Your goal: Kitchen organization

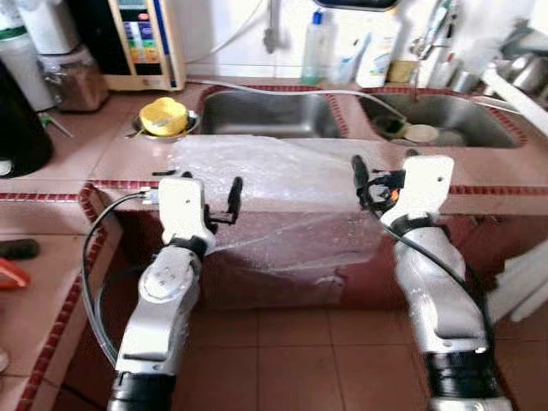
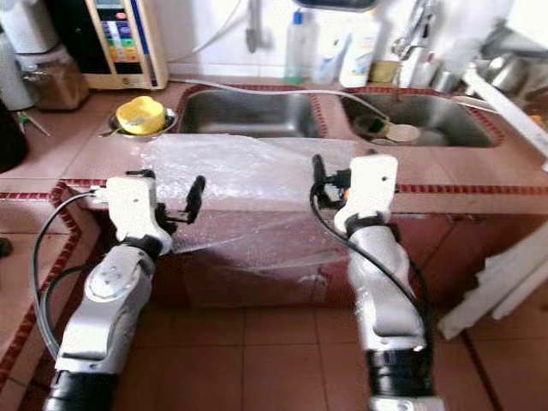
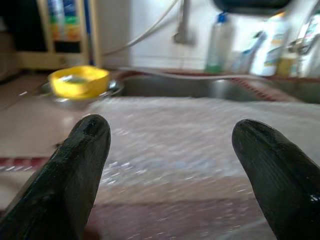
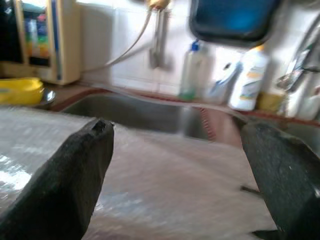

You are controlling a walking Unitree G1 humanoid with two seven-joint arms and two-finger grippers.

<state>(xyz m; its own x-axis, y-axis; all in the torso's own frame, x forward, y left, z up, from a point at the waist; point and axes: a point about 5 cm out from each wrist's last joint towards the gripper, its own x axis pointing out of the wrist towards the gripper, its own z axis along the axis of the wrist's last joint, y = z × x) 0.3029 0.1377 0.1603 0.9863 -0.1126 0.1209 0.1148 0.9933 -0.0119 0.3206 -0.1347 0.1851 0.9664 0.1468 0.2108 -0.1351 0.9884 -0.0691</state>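
A clear bubble-wrap sheet (image 1: 282, 180) lies on the pink tiled counter (image 1: 77, 163) in front of the double sink (image 1: 265, 116) and hangs down over the front edge. My left gripper (image 1: 202, 187) is open at the sheet's left edge, a little above the counter, with nothing between its fingers (image 3: 85, 145). My right gripper (image 1: 384, 167) is open at the sheet's right edge, also holding nothing, and its wrist view looks across the sheet (image 4: 165, 185) toward the sink. A yellow bowl (image 1: 163, 116) sits in a metal dish left of the sink.
Bottles (image 1: 317, 47) and a tap stand behind the sink, and a round lid lies in the right basin (image 1: 421, 133). A microwave, a jar (image 1: 73, 77) and a black kettle (image 1: 17, 128) stand at the back left. A lower side counter (image 1: 34, 291) runs along my left.
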